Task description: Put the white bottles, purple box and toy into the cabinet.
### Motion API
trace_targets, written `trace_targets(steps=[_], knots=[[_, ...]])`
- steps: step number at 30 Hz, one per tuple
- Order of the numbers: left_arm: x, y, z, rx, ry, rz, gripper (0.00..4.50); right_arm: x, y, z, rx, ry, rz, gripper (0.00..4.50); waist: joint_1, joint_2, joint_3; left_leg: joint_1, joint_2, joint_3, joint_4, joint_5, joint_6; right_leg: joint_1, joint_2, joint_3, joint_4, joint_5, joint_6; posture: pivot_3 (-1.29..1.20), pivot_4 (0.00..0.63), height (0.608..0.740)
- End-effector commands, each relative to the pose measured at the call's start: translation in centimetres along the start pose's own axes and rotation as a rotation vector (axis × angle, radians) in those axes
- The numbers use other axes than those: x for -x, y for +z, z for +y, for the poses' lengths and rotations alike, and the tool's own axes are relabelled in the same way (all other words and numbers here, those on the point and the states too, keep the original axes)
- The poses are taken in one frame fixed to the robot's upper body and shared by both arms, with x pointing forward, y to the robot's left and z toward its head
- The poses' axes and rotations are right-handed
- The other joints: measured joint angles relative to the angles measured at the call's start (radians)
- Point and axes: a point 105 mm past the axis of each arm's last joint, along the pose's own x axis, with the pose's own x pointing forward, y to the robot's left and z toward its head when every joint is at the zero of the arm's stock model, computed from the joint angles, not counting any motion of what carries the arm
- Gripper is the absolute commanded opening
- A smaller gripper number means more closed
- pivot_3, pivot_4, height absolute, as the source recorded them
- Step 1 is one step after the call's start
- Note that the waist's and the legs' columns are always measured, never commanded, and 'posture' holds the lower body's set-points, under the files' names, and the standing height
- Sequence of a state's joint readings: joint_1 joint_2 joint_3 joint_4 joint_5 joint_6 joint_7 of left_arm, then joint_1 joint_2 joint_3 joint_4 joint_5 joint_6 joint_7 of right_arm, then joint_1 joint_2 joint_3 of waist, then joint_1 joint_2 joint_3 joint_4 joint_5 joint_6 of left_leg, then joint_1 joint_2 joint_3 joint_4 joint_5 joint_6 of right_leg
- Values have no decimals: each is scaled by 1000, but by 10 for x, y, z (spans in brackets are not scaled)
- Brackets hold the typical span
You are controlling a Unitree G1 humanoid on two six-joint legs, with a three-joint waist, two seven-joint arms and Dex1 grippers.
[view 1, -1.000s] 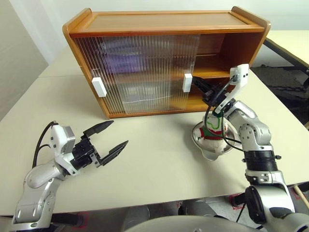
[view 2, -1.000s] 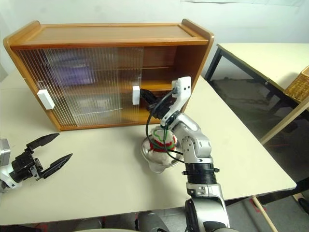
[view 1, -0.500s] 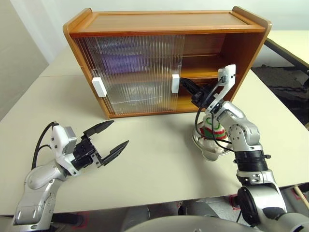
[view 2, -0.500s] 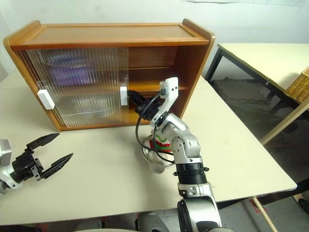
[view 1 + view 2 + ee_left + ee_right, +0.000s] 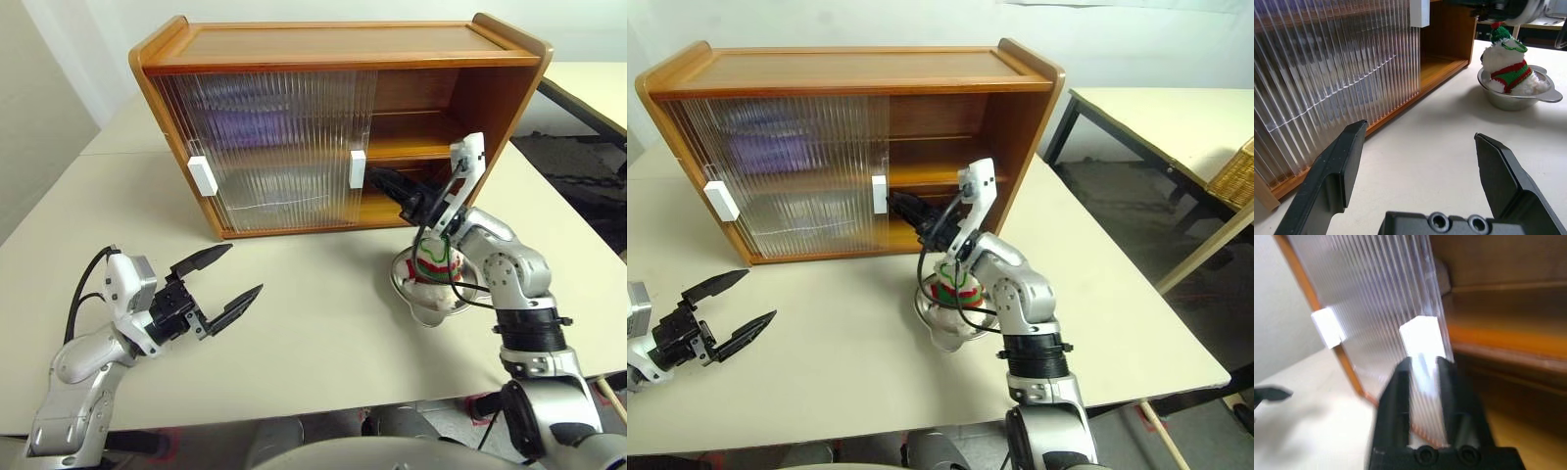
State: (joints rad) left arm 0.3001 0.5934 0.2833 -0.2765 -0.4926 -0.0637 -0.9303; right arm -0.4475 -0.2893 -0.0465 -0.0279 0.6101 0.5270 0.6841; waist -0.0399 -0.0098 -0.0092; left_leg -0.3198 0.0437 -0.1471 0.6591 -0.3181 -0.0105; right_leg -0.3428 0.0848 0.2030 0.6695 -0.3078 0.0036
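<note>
- R gripper (image 5: pixel 1422 363) sits right at the white handle (image 5: pixel 358 168) of the cabinet's (image 5: pixel 338 44) inner sliding door; wrist view shows its two black fingers slightly parted w/ the handle's lower end between the tips. Can't tell if the pads actually press it.
- R arm reaches fwd over the silver bowl (image 5: pixel 428 299). Toy (image 5: pixel 1506 73) sits in that bowl, on the table (image 5: pixel 313 294) just in front of the cabinet's open right side.
- L gripper (image 5: pixel 223 282) hovers low over the table, well apart from cabinet & bowl, fingers spread wide, nothing between them.
- Cabinet: both ribbed doors stacked on the left half, outer handle (image 5: pixel 202 175) near the left edge; right half open, both shelves there bare wood.
- Purple box (image 5: pixel 240 127) = blurry lavender patch behind the ribbed doors, upper shelf. White bottles can't be made out.
- In the way: R forearm & its cable cross above the toy, so head views show only a bit of the red-green sweater.
- L wrist view shows the toy whole: green hat, red pompom, striped sweater, upright in the bowl.
- R eye view adds a second table (image 5: pixel 1176 113) & a wicker basket (image 5: pixel 1232 171) off to the right.
</note>
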Motion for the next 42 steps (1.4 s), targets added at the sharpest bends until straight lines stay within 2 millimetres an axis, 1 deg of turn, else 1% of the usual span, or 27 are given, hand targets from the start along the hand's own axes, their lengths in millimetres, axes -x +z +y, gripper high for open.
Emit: trace_targets(steps=[1, 2, 4, 5, 6, 7, 9, 11, 15, 16, 18, 22, 24, 27, 30, 35, 40, 42], knots=[[-4, -1, -4, 4, -33, 7, 4500, 30, 9, -10, -15, 28, 51, 2418, 7, 0, 0, 0, 0, 0, 0, 0, 0, 0, 0, 0, 0, 0, 0, -3, 0, 740], [-4, -1, -4, 4, -33, 6, 4500, 37, 11, -9, -24, 55, 63, 2786, 12, -1, 0, 0, -1, 1, 1, 0, -1, 1, 0, 1, 0, 0, 1, -5, 0, 740], [-6, -1, -6, 7, -37, 5, 4500, 60, 16, -10, -51, 101, 119, 3508, 16, -1, 0, 0, -1, 1, 1, 1, -2, 2, 0, 1, 0, -2, 2, -9, 0, 740], [-6, -2, -6, 8, -37, 5, 4500, 70, 19, -12, -57, 108, 150, 3841, 18, -1, 0, 0, -1, 1, 1, 1, -2, 2, 0, 1, 0, -2, 2, -9, 0, 740], [-6, -2, -6, 9, -37, 4, 4500, 80, 25, -16, -60, 96, 184, 4296, 20, -1, 0, -1, -2, 1, 1, 1, -2, 3, 0, 1, 0, -2, 2, -11, 0, 740], [-7, -2, -6, 9, -38, 4, 4500, 87, 32, -18, -58, 85, 216, 4486, 21, -1, 0, -2, -2, 2, 1, 2, -3, 5, 0, 2, 0, -2, 2, -12, 0, 740], [-7, -2, -5, 10, -37, 3, 4500, 96, 39, -17, -55, 82, 276, 4486, 23, 0, 0, -3, -2, 2, 1, 4, -7, 6, 0, 2, 0, -2, 2, -15, 0, 740], [-7, -3, -5, 10, -38, 2, 4500, 102, 39, -13, -66, 96, 340, 4486, 20, -1, 0, -3, -2, 2, 1, 4, -7, 6, 1, 2, 0, -3, 2, -15, 0, 740], [-5, -5, -4, 8, -37, 6, 4500, 126, 20, 9, -134, 116, 616, 4486, 19, -1, 0, -4, -2, 3, 1, 3, -6, 6, 1, 3, 0, -4, 3, -14, 0, 740], [-4, -6, -4, 7, -38, 8, 4500, 131, 14, 10, -141, 103, 674, 4486, 19, -1, -1, -4, -2, 3, 1, 3, -6, 5, 1, 3, 0, -5, 4, -14, 0, 740], [-2, -7, -4, 8, -36, 9, 4500, 142, 2, 9, -131, 63, 770, 4486, 20, -2, -1, -6, -2, 3, 1, 3, -6, 5, 1, 3, 0, -5, 4, -14, 0, 740], [-1, -8, -7, 15, -58, 7, 4500, 152, -15, 1, -128, 4, 832, 4486, 19, -2, -1, -9, -2, 3, 2, 2, -3, 2, 1, 3, 0, -5, 4, -14, 0, 740], [-1, -8, -10, 19, -74, 5, 4500, 153, -19, -4, -123, -33, 843, 4486, 18, -2, -1, -9, -2, 3, 2, 2, -3, 1, 1, 3, 1, -5, 4, -15, 0, 740], [-1, -7, -15, 14, -122, -4, 4500, 146, -21, -10, -135, -81, 817, 4486, 17, -2, -1, -9, -2, 3, 2, 2, -3, 0, 1, 4, 2, -5, 4, -17, 0, 740], [-1, -5, -17, 8, -138, -13, 4500, 142, -26, -10, -150, -106, 817, 4486, 16, -2, -1, -9, -2, 3, 2, 2, -2, 0, 1, 4, 4, -5, 5, -18, 0, 740], [-2, -2, -14, 17, -126, -26, 4500, 128, -31, -4, -191, -96, 776, 4486, 17, -2, -2, -9, -2, 3, 3, 2, -2, -1, 1, 4, 5, -5, 6, -12, 0, 740], [-5, 12, -6, 79, -75, -125, 4500, 124, -38, -5, -200, -119, 780, 4486, 17, -2, -2, -9, -2, 3, 3, 2, -2, -1, 1, 4, 7, -5, 7, -9, 0, 740], [-6, 15, -6, 88, -75, -139, 4500, 123, -39, -6, -200, -129, 783, 4486, 17, -3, -2, -9, -2, 3, 3, 2, -2, -1, 1, 4, 7, -4, 8, -8, 0, 740]])
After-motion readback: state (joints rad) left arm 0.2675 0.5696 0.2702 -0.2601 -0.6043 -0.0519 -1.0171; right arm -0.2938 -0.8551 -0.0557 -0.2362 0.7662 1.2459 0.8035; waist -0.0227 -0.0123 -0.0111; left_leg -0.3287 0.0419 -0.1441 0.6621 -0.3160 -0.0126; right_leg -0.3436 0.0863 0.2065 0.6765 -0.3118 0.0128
